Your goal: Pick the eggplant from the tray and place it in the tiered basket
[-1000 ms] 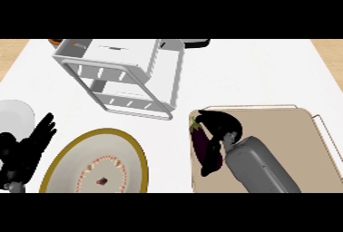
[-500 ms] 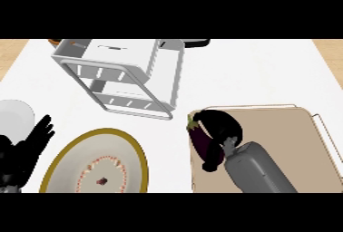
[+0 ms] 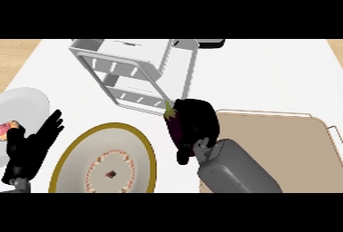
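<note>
Eggplant [image 3: 175,129]: dark purple, glossy, elongated, green stem end up, at frame centre by the tan tray's [image 3: 281,131] left edge, below the white tiered basket [image 3: 137,68]. Right hand [image 3: 195,124] curled round it. Left hand [image 3: 30,147] at lower left, fingers straight.

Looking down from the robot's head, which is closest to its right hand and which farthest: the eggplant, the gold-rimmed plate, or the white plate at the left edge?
From the right hand:
1. Eggplant: in the hand itself, at the tray's left edge.
2. Gold-rimmed plate: to the hand's left, lower on the counter.
3. White plate: far left edge, beyond the resting left hand.
</note>
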### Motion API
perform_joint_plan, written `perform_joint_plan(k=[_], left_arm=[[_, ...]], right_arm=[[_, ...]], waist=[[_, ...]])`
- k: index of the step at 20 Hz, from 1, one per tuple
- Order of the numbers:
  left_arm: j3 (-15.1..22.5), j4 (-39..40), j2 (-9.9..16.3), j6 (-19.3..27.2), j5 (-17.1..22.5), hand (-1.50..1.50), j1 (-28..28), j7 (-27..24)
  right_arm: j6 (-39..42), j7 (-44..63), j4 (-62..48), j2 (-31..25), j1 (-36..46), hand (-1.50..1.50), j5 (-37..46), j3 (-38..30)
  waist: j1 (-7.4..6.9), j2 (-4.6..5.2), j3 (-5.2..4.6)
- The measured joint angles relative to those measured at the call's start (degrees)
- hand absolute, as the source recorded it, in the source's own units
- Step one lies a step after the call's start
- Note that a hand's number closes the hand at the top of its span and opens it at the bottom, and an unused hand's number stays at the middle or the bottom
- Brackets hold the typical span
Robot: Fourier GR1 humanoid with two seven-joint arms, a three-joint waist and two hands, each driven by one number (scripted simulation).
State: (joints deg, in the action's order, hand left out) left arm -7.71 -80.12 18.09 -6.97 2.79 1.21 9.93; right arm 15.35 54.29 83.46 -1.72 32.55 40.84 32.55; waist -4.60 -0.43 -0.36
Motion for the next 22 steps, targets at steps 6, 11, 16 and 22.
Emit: perform_joint_plan(k=[6, 11, 16, 22], left_arm=[[1.6, 0.3, -0.1, -0.8, -0.7, 0.0, -1.5, 0.6], [2.5, 0.9, -0.7, -0.9, -1.1, 0.0, -2.5, 0.9], [3.2, 1.5, -1.1, -0.9, -1.5, 0.0, -3.7, 1.1], [4.1, 1.8, -1.5, -0.8, -2.3, 0.0, -5.0, 1.1]], right_arm=[[-7.1, 6.9, -0.1, 0.6, 9.2, 1.5, 7.0, 4.0], [-10.4, 10.7, -1.2, 0.7, 17.0, 1.5, 13.0, 5.2], [-12.9, 13.1, -3.1, 0.8, 24.4, 1.5, 16.4, 4.4], [-15.6, 14.7, -7.7, 0.9, 32.4, 1.5, 19.1, 1.7]], waist=[[-2.76, -0.65, -0.24], [-3.69, -0.73, -0.27], [-4.69, -0.29, -0.28], [-5.76, 0.5, -0.26]])
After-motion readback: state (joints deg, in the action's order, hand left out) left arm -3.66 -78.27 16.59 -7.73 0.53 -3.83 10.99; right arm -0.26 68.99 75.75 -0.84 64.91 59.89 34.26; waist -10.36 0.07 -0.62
